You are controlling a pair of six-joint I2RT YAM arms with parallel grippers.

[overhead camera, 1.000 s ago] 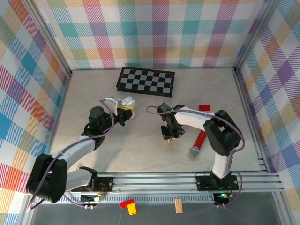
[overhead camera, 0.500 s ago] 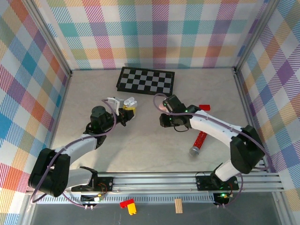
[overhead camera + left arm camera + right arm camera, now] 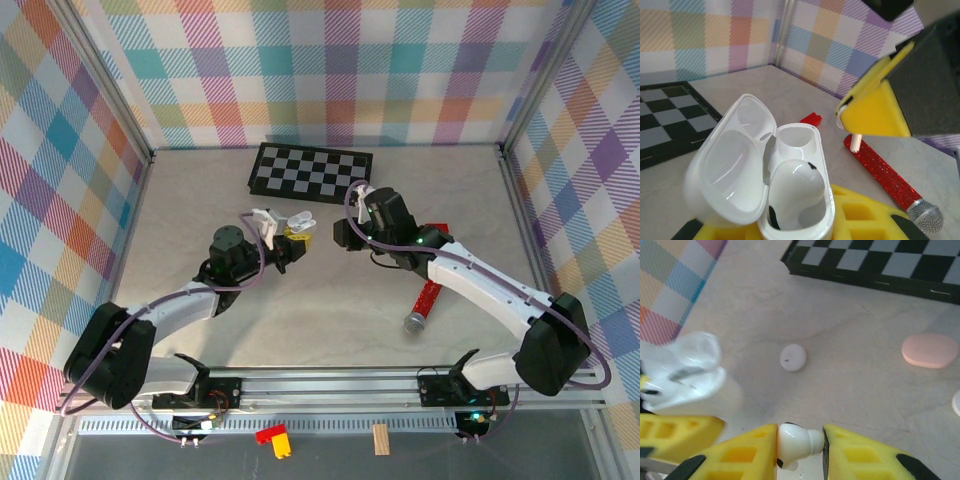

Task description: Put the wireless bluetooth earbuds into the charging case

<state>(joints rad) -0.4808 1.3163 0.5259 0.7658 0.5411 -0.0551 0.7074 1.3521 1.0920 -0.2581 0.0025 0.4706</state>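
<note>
Right arm has swung up-table away from the microphone [image 3: 424, 300]; the right gripper [image 3: 338, 236] now hangs just right of the left gripper [image 3: 292, 236], clamped on an earbud [image 3: 796, 439]. Left gripper pinches the open charging case [image 3: 737, 165]: one seated bud [image 3: 795, 192], far socket [image 3: 795, 142] empty. Held earbud's stem points down and the case lies to its left, near but apart, so the right arm is likely the one to insert.

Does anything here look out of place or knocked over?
Nothing looks spilled or broken. A red microphone lies flat on the table, and a chessboard sits at the back; both seem unrelated to the job. Small blocks lie beyond the near rail, off the table.
</note>
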